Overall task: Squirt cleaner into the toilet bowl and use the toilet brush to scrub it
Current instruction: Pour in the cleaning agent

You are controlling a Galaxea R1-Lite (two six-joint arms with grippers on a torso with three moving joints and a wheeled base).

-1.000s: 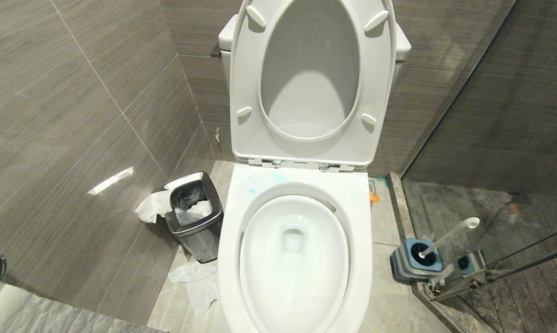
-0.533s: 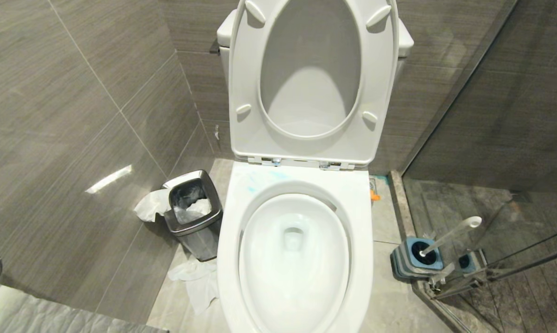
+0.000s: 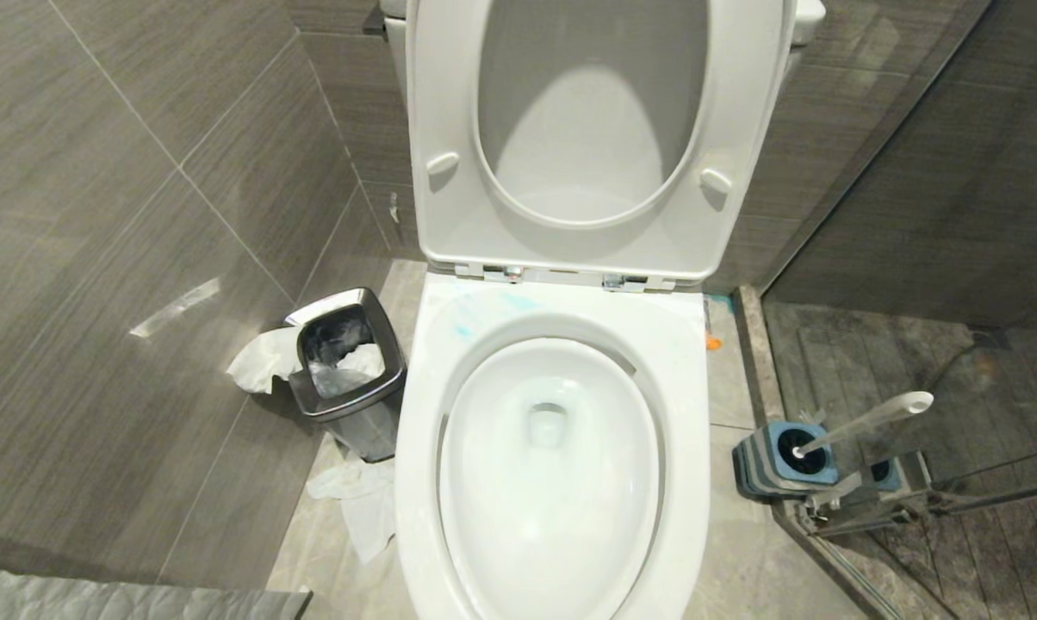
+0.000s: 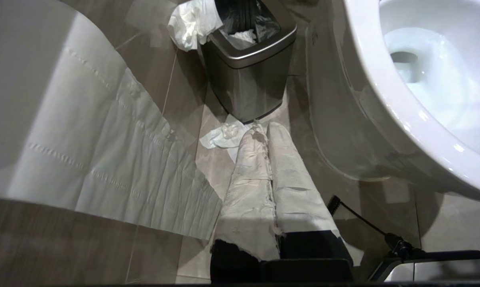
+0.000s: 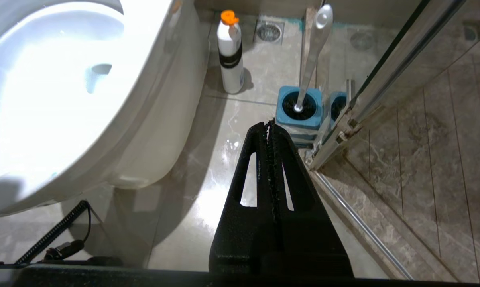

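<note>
Though shut and empty on both right gripper [image 5: 270,123] and left gripper [image 4: 266,129], hanging low either side of toilet bowl [image 3: 415,482]. Beyond right: toilet brush [image 5: 313,52] in holder, orange-capped bottle [image 5: 230,59]. Head view freshly dipped closer; approach only, nothing grasped yet.

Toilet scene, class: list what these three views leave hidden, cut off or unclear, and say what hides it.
- Toilet brush head: hidden in every view, sunk in its blue holder.
- White bottle: in the head view only its orange cap shows past the toilet bowl; its label is unreadable in the right wrist view.
- Lid top and tank: cut off by the head view's upper edge.
- Waste bin contents: mostly hidden under the white tissue on top.
</note>
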